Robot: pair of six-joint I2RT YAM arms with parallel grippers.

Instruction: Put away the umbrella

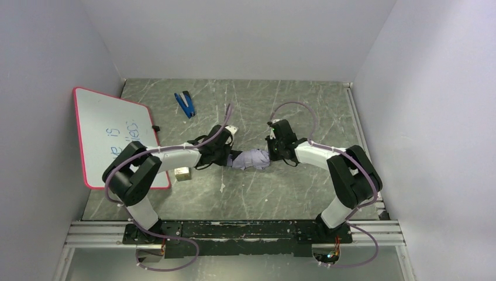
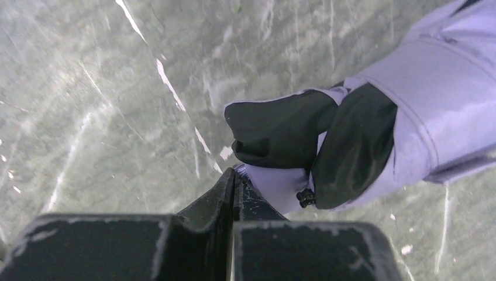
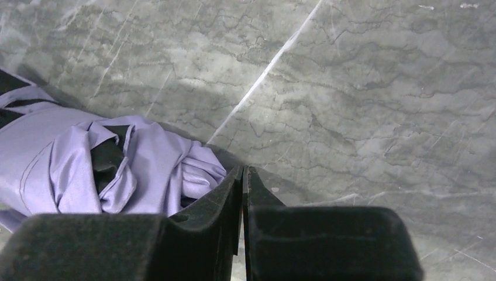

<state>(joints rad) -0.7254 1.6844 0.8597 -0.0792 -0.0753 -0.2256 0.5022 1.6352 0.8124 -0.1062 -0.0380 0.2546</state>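
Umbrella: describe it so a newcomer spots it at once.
On the grey table, look at the middle. The umbrella is the crumpled bundle between the left claw and the right claw. It alone is pale lavender fabric; the whiteboard and blue tool lie farther left.

White shells, black joints and lilac cables clothe my arms; my left hand and right hand are matte black.

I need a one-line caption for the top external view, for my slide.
The left gripper and right gripper, both shut, sit at opposite ends of the crumpled lavender umbrella on the table.
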